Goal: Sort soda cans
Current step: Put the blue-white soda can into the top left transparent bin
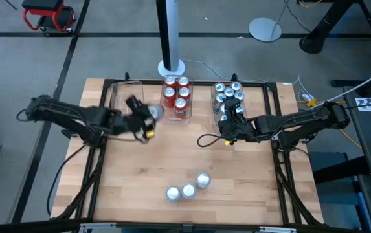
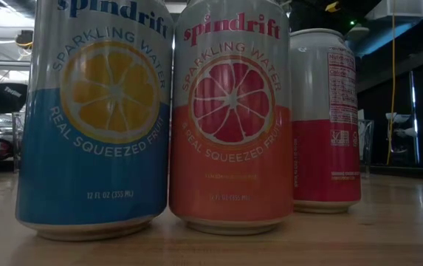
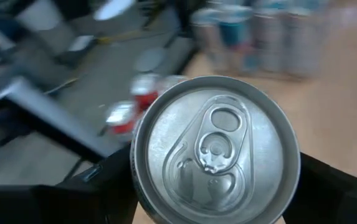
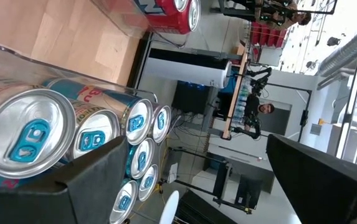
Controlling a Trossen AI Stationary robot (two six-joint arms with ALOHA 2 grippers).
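silver can (image 3: 215, 149) clamped in left tool (image 1: 147, 120), top facing the wrist camera, long axis seemingly lying along the tool's reach. carried above the worktop (image 1: 140, 181) beside the empty clear tray (image 1: 125, 97), just left of the red cans' tray (image 1: 177, 97). judged mid-transport; next called for uprighting and lowering into that empty tray. right tool (image 1: 227, 126) parked by the blue cans (image 1: 229, 94), fingers spread, grasping nothing. three cans (image 1: 188, 188) left standing near the front edge.

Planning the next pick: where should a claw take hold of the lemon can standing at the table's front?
Grip the lemon can across its round body, coming down from above: it stands upright. Close the fingers front-to-back, since the grapefruit can seems to touch one side.
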